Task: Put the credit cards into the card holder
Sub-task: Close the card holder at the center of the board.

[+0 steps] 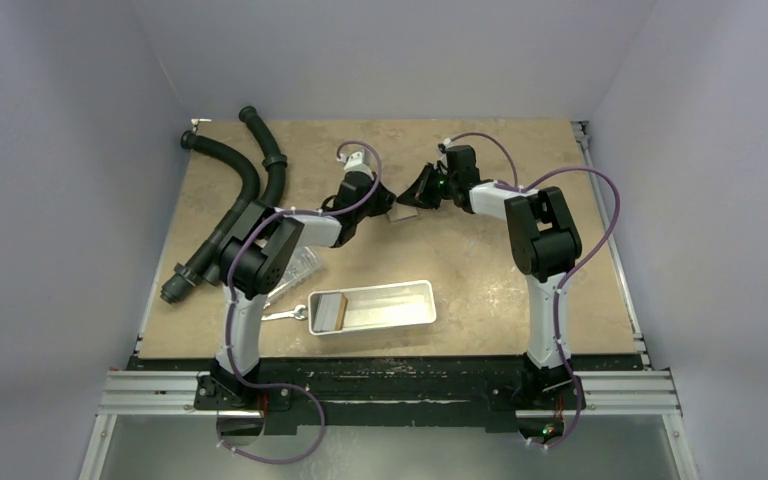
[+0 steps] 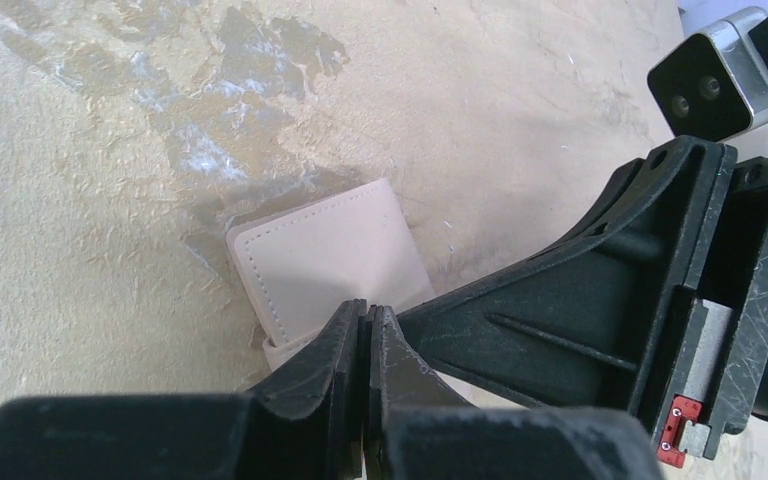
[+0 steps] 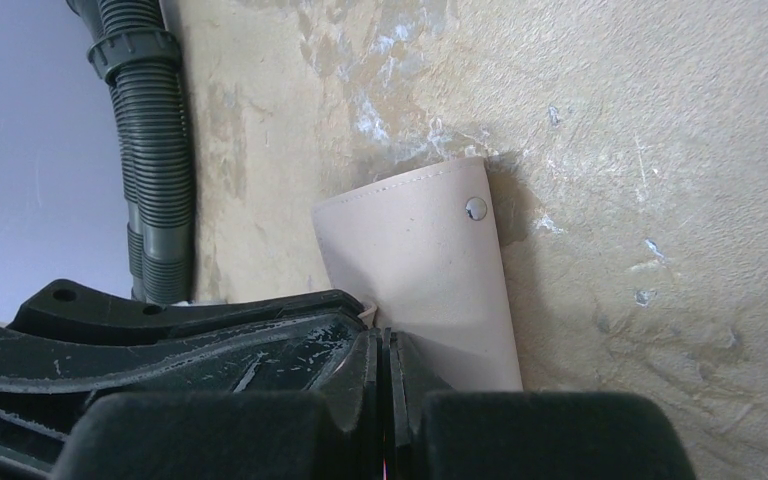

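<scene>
The card holder (image 1: 398, 214) lies folded on the table, beige side up, between my two grippers. My left gripper (image 2: 370, 312) is shut, its tips at the near edge of the card holder (image 2: 320, 255), and nothing shows between its pads. My right gripper (image 3: 385, 338) is shut too, its tips against the card holder (image 3: 420, 270), whose flap with a metal snap faces up. In the top view the left gripper (image 1: 388, 207) and the right gripper (image 1: 418, 192) meet tip to tip over the holder. A grey credit card with a tan-brown side lies in the left end of the white tray (image 1: 400, 292).
Two corrugated dark hoses (image 1: 245, 190) run along the table's left side and show in the right wrist view as a hose (image 3: 155, 150). A silver wrench (image 1: 282, 315) lies left of the tray. A clear plastic box (image 1: 302, 265) sits by the left arm.
</scene>
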{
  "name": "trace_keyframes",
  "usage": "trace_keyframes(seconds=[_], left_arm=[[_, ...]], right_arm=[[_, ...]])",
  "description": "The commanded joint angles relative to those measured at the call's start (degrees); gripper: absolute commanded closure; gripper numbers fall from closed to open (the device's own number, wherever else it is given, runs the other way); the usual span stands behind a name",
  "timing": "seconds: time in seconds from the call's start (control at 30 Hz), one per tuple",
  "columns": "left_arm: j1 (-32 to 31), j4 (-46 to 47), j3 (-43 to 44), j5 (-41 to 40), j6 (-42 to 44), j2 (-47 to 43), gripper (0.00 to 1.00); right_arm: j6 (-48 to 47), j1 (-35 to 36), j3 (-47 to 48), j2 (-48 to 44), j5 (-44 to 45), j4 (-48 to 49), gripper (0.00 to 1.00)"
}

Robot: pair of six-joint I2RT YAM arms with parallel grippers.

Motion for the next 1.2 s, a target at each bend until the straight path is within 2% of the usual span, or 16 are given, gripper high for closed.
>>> trace_keyframes(seconds=[0.0, 0.17, 0.3, 0.73, 0.9, 0.97, 1.1, 1.17], left_arm=[[-4.76, -16.34, -6.74, -1.88, 0.41, 5.02, 1.00], [-8.58, -14.19, -10.77, -10.10, -0.54, 3.36, 1.00], [-9.44, -10.66, -13.87, -12.20, -2.53, 3.82, 1.00], [-14.29, -13.78, -11.98, -19.64, -3.44, 9.78, 1.00], [-16.00, -11.02, -14.01, -18.02, -4.44, 8.67, 1.00], [-15.61, -12.39, -13.26, -15.81, -3.98, 5.26, 1.00], [-11.62, -17.50, -9.20, -7.19, -3.06, -2.33, 0.75], [-8.67, -20.11, -5.47, -0.83, -2.36, -4.54, 0.69]], right_arm=[[-1.38, 1.93, -2.99, 3.14, 5.13, -7.16, 1.00], [-1.20, 1.93, -2.70, 3.28, 4.94, -7.16, 1.00], [-1.16, 1.93, -2.40, 2.93, 4.90, -7.28, 1.00], [-1.34, 1.85, -3.36, 1.08, 5.54, -7.82, 1.00], [-1.89, 1.85, -2.95, 0.89, 5.08, -7.96, 1.00], [-3.47, 1.84, -1.79, 1.36, 3.68, -8.72, 1.00], [-10.02, 1.75, 2.18, 1.00, 1.74, -12.11, 1.00], [-13.02, 1.67, 4.83, 0.22, 2.29, -15.03, 0.97]])
